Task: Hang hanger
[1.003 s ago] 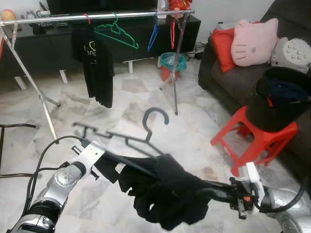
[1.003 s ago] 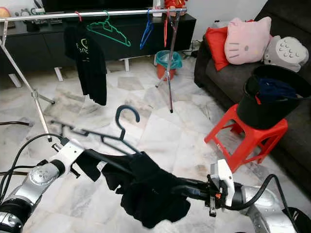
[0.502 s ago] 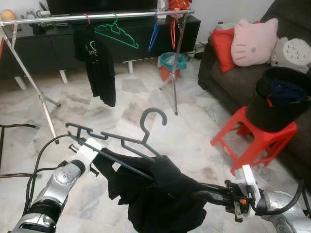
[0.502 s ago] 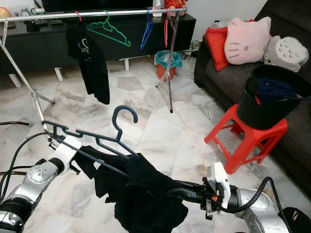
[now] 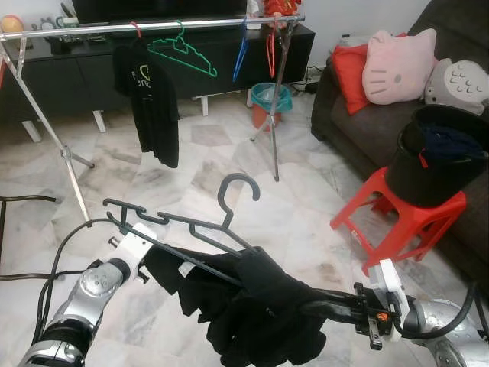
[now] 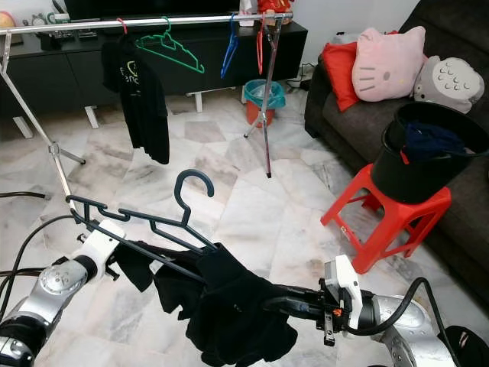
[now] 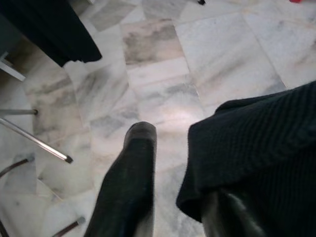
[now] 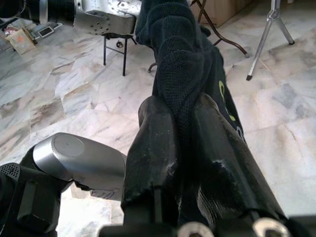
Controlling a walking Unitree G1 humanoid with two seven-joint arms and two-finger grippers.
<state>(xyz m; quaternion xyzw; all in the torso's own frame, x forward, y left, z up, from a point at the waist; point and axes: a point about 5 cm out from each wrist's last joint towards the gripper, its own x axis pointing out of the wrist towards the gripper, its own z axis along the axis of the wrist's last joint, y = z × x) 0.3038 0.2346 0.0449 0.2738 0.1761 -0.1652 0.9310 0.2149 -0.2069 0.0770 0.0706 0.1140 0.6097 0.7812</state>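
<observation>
Hanger raised, garment half-dressed

Dark hanger (image 5: 183, 222) has kept about the same height and tilt since a second ago, hook up, near the robot and well short of the far clothes rail (image 5: 153, 25). Left pincer (image 5: 164, 246) is open, with cloth against one finger; right pincer (image 8: 182, 123) is clamped on the black garment (image 5: 260, 306), which has dropped lower. Judgement: dressing unfinished, hanging still ahead.

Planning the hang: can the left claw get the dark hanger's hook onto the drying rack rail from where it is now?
Probably not yet. The left claw is open and the dark hanger is low over the floor, with the drying rack rail farther ahead and higher. The black garment also ties it to the right claw.
</observation>
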